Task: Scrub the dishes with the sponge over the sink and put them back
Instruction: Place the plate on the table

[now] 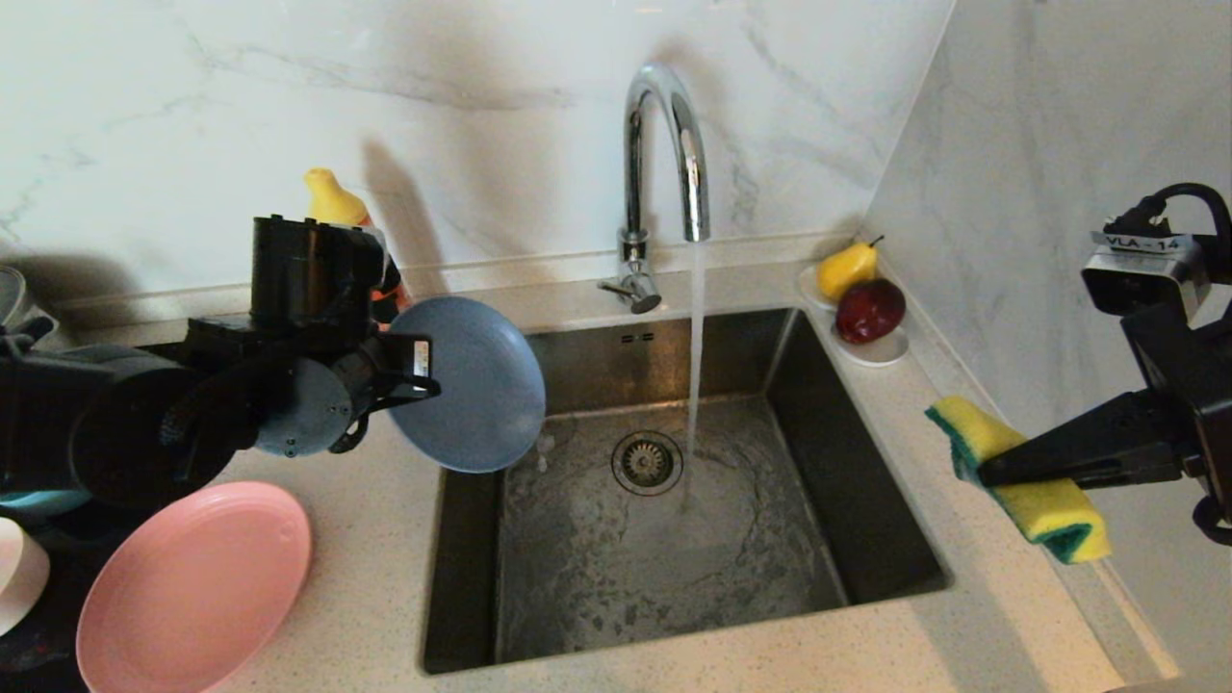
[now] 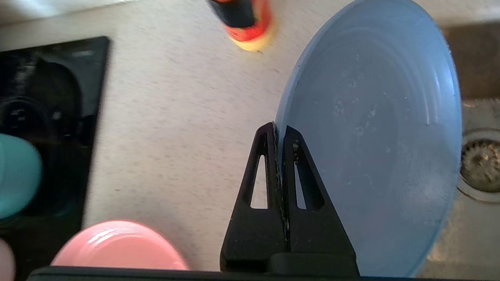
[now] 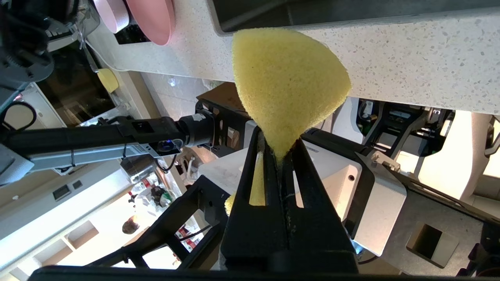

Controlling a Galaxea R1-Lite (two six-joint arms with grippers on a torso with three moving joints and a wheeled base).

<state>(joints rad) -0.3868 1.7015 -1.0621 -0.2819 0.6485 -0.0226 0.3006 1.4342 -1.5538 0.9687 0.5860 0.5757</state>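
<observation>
My left gripper (image 1: 423,371) (image 2: 276,128) is shut on the rim of the grey-blue plate (image 1: 472,385) (image 2: 371,136), holding it on edge over the counter at the sink's left rim. The steel sink (image 1: 866,481) has water running onto its floor near the drain (image 1: 647,462). My right gripper (image 1: 991,474) (image 3: 279,146) is shut on the yellow and green sponge (image 1: 1035,500) (image 3: 287,82), held above the counter right of the sink. A salmon-pink plate (image 1: 192,587) (image 2: 117,246) lies on the counter at front left. A teal bowl (image 2: 17,179) and a pale bowl (image 1: 17,568) sit further left.
The chrome faucet (image 1: 664,154) stands behind the sink. A small white dish (image 1: 871,348) with a pear and a red fruit sits at the sink's back right corner. A yellow bottle (image 1: 337,202) stands behind my left arm. A black cooktop (image 2: 50,117) lies at far left.
</observation>
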